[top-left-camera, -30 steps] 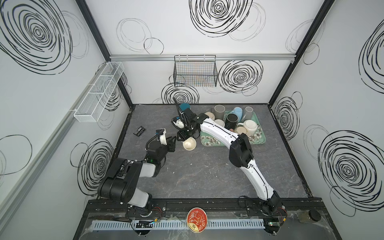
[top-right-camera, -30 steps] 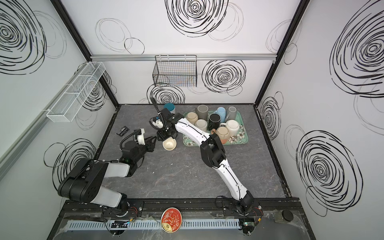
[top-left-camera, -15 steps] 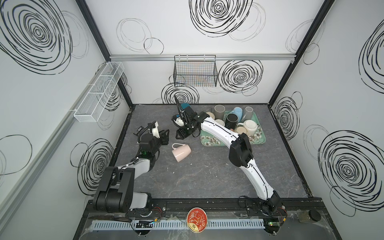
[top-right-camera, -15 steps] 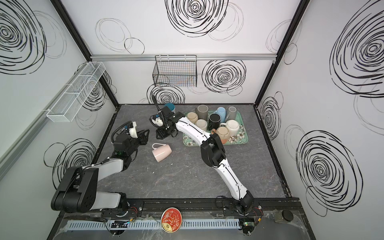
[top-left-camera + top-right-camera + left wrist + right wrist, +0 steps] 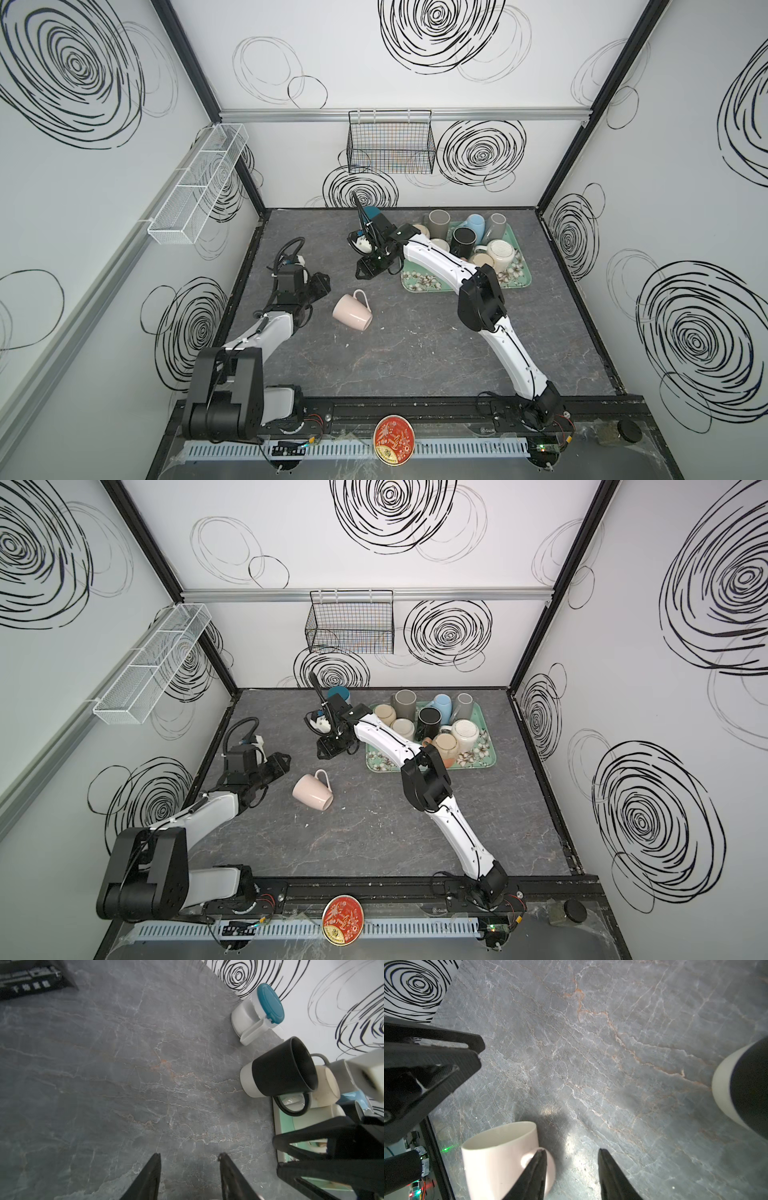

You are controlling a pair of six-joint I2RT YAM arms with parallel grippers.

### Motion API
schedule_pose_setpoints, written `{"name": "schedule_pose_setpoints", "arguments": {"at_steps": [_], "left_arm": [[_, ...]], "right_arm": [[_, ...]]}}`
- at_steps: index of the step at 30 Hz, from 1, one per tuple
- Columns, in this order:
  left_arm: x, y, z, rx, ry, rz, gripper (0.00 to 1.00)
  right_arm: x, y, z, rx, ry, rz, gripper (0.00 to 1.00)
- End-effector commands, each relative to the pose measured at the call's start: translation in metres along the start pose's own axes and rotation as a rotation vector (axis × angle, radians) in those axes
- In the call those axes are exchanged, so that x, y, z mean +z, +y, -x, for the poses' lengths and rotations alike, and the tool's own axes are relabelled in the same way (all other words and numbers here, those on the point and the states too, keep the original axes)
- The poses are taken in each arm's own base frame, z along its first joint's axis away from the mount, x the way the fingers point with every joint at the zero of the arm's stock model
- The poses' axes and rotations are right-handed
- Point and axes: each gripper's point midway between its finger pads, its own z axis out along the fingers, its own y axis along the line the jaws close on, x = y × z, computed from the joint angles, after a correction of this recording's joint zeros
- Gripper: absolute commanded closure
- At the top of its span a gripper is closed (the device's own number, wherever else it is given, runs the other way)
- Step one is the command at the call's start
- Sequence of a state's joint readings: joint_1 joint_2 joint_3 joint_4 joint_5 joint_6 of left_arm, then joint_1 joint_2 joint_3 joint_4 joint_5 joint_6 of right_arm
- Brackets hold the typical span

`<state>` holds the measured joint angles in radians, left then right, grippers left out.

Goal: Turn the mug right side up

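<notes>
Lying sideways, pink mug (image 5: pixel 352 312) sits apart between left gripper (image 5: pixel 323 286) and right gripper (image 5: pixel 362 272).

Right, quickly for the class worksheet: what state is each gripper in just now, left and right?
Left gripper: open, holding nothing.
Right gripper: open, holding nothing; the pink mug lies apart from both.

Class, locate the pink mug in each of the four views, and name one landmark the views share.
Top view: pink mug centre-left, on its side between the arms.
Top view: same place, slightly further left.
Left wrist: not in it.
Right wrist: close beside the fingers.
Landmark: black-and-white mug, in both wrist views and partly hidden in both top views.
</notes>
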<state>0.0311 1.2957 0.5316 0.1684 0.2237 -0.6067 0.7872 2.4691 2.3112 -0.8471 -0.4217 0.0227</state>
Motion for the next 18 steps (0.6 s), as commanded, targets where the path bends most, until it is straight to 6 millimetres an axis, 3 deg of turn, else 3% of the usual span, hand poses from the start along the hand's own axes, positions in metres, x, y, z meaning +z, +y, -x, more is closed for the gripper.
{"name": "schedule_pose_setpoints", "arguments": {"at_steps": [1, 4, 9, 15, 16, 17, 18], "left_arm": [[-0.013, -0.001, -0.015, -0.109, 0.070, 0.003, 0.51], [-0.024, -0.001, -0.022, -0.151, 0.073, 0.004, 0.51], [-0.039, -0.018, -0.031, -0.144, 0.091, -0.002, 0.51], [-0.037, -0.061, -0.071, -0.127, 0.175, -0.062, 0.47], [-0.035, -0.068, -0.080, -0.126, 0.190, -0.074, 0.43], [-0.034, -0.072, -0.086, -0.128, 0.200, -0.074, 0.26], [-0.032, -0.076, -0.091, -0.125, 0.210, -0.076, 0.01]], "right_arm": [[-0.022, 0.018, -0.002, 0.021, -0.009, 0.044, 0.53], [-0.026, 0.014, -0.010, 0.115, 0.013, 0.085, 0.51], [-0.023, 0.008, -0.022, 0.171, 0.039, 0.088, 0.50], [-0.020, 0.007, -0.040, 0.235, 0.063, 0.084, 0.52], [-0.021, 0.006, -0.043, 0.246, 0.060, 0.080, 0.52], [-0.021, 0.006, -0.044, 0.252, 0.056, 0.080, 0.53], [-0.022, 0.007, -0.046, 0.258, 0.052, 0.085, 0.53]]}}
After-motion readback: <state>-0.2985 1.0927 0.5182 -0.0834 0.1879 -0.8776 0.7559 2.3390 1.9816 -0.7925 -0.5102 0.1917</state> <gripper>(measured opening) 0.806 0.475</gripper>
